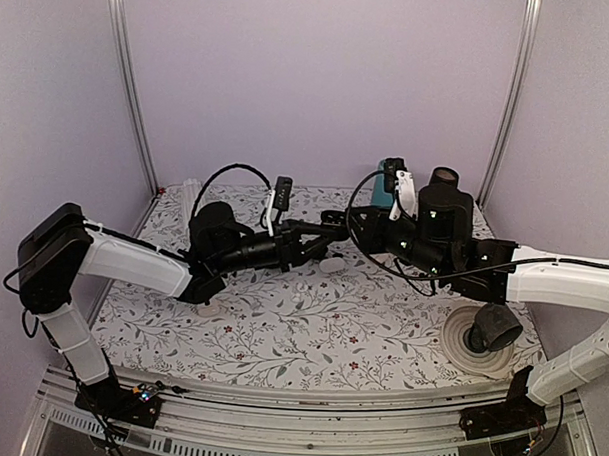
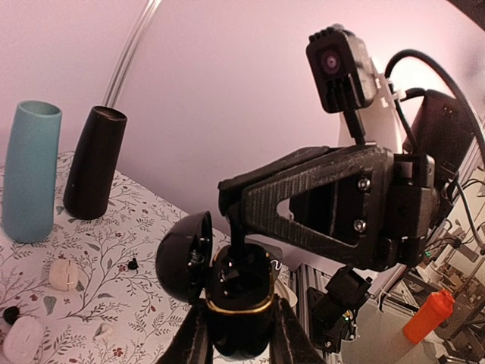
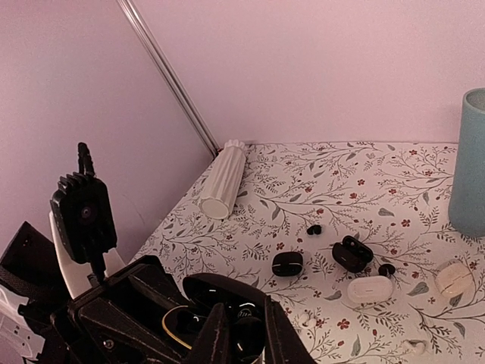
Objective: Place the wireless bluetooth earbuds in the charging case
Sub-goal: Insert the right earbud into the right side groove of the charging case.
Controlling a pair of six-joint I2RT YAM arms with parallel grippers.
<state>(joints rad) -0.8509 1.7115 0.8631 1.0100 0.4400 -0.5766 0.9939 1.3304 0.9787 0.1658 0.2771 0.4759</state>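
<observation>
Your left gripper clamped open black case, lower centre of left wrist view. Right gripper reached in from the side, nearly level, fingers at case; couldn't tell whether they were closed on anything. Loose earbud lay mid-frame, well apart.

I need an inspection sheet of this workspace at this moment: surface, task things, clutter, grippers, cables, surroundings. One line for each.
Surface: floral-patterned tablecloth, flat; no spill seen.
Job's things: open black pebble-shaped charging case with gold rim, held by the left gripper; tiny black earbud and small white piece, probably an earbud, loose on the cloth.
Clutter: tall teal cup, tall black cup, white ribbed cup lying on its side, closed black case, white case.
Grippers: left jaws shut on the open case; right gripper reaching to it from the side, jaws state unclear.
Cables: black cable loops above each wrist.
Surroundings: plain lilac walls, metal corner posts; orange bottle beyond the table.
</observation>
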